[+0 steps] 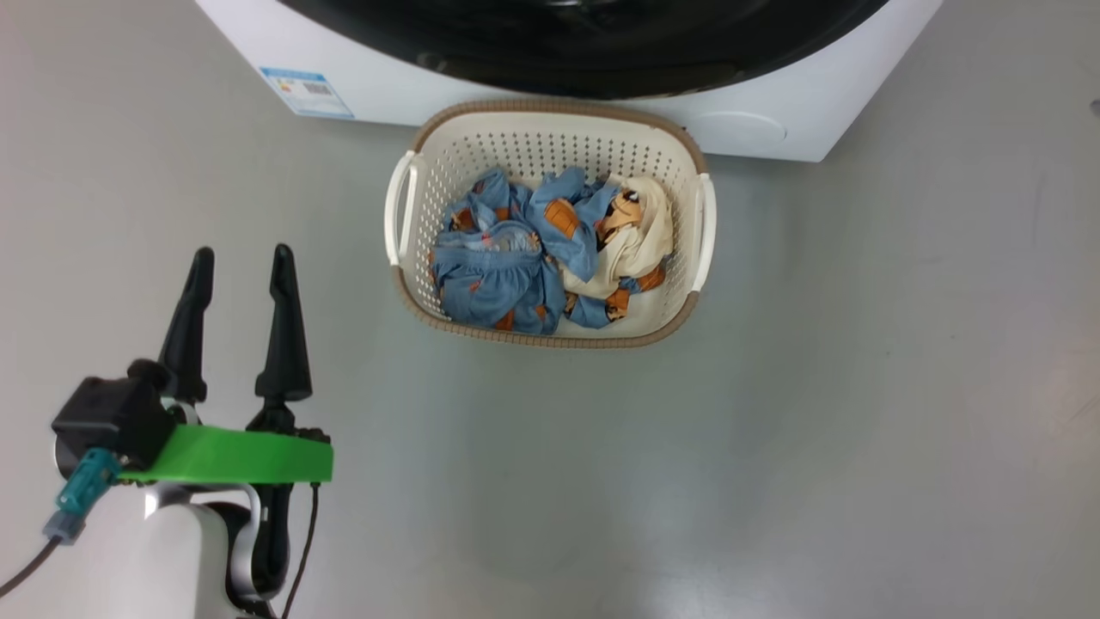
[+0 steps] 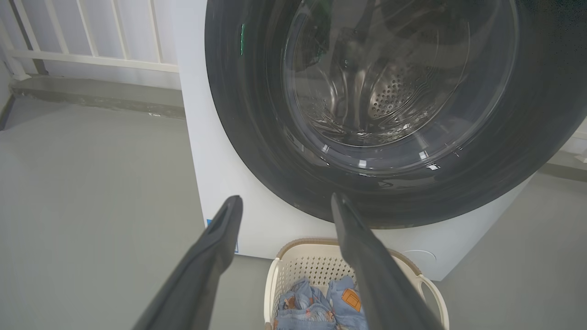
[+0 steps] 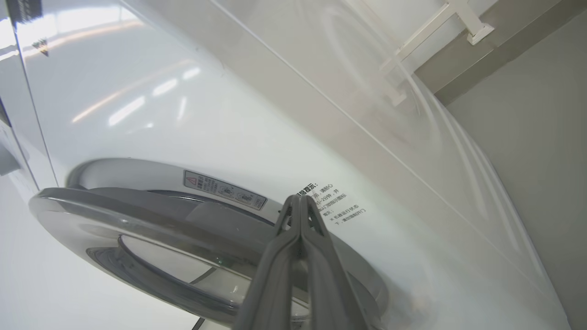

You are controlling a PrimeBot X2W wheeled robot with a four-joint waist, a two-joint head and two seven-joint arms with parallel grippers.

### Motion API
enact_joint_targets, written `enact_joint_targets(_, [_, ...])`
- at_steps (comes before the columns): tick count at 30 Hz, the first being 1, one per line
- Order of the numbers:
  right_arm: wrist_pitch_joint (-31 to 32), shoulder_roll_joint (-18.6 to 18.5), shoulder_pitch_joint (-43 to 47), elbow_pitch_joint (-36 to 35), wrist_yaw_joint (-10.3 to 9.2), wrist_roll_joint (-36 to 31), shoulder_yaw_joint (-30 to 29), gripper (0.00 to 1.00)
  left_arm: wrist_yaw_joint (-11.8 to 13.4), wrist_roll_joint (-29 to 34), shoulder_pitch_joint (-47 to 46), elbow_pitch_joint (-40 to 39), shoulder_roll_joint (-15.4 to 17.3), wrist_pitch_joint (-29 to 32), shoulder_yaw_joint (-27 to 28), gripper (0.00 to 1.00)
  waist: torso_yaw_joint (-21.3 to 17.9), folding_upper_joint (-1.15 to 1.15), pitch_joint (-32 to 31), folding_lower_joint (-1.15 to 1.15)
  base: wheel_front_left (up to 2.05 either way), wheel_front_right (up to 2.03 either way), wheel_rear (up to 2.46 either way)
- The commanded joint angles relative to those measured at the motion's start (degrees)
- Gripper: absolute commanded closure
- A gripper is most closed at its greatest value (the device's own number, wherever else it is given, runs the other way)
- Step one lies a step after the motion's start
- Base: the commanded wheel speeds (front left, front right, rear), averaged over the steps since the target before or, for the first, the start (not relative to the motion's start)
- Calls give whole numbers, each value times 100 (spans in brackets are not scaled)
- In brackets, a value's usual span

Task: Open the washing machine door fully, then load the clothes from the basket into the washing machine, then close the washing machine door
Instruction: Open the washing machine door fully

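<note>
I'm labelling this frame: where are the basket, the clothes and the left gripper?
basket [image 1: 550, 341], head view, brown near rim.
clothes [image 1: 490, 288], head view, blue garment in the pile.
left gripper [image 1: 242, 252], head view, midway between its open fingertips.

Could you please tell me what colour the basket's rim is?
The basket rim is brown with a woven look; the head view shows it best.

- Smooth, matte grey floor [image 1: 816, 413], faintly scuffed toward the right edge of the head view.
- Soft pale glare [image 1: 679, 576] across it near the bottom edge.
- White railing [image 2: 91, 60] of thin upright bars, top left corner of the left wrist view.
- Darker grey concrete ledge [image 2: 101, 94] just beneath, along the floor's far edge.
- Even, diffuse light throughout, with soft-edged shadows.
</note>
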Motion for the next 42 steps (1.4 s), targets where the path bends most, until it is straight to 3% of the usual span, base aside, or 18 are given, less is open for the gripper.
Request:
enact_joint_targets(1, [98,-54,-84,-168,8,96,89,100,-11,-43,-117,-164,112,-35,175,0,44,0,66,0,0,0,0])
enact_joint_targets(17, [1499,-272,-1018,188,8,1093,394,100,4,-205,-273,-143,112,-35,82,0,263,0,386,0,0,0,0])
enact_joint_targets(33, [1969,-312,-1543,496,8,1066,699,100,138,-446,-296,-190,112,-35,-38,0,545,0,528,0,0,0,0])
enact_joint_targets(42, [2288,-174,-1103,594,8,1205,907,100,149,-392,-177,-91,112,-35,0,0,512,0,144,0,0,0,0])
